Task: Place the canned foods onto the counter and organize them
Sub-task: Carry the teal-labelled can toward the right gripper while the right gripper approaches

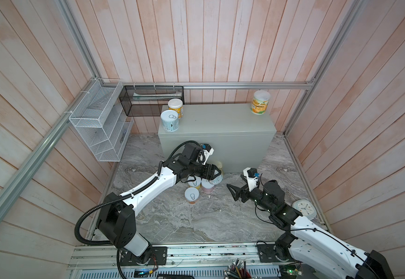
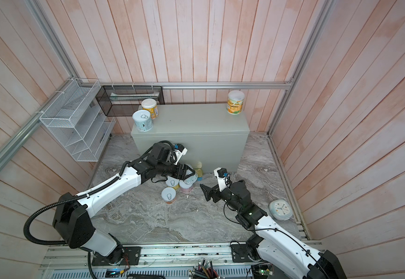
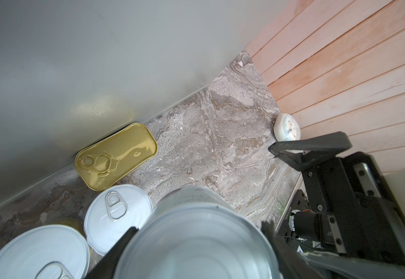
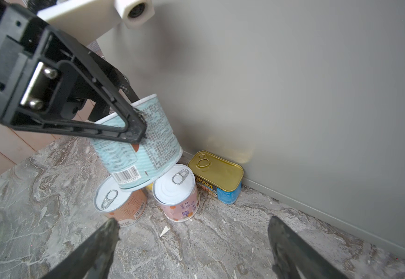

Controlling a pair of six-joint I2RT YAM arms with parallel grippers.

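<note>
My left gripper (image 1: 214,175) is shut on a pale blue can (image 4: 138,145), holding it tilted just above the cans on the marble floor. Its silver end fills the bottom middle of the left wrist view (image 3: 196,241). Below it stand an orange can (image 4: 120,203), a pink can (image 4: 176,193) and a yellow can (image 1: 194,182), with a gold-topped tin (image 4: 216,169) against the counter's front. On the grey counter (image 1: 220,125) stand a pale blue can (image 1: 169,120), a yellow can (image 1: 175,108) and a yellow-green can (image 1: 260,102). My right gripper (image 1: 231,190) is open and empty, right of the floor cans.
A pale round clock (image 1: 304,209) lies on the floor by the right wall. A white wire basket (image 1: 100,123) and a black mesh basket (image 1: 152,100) hang on the walls at the back left. Wooden walls close in on three sides.
</note>
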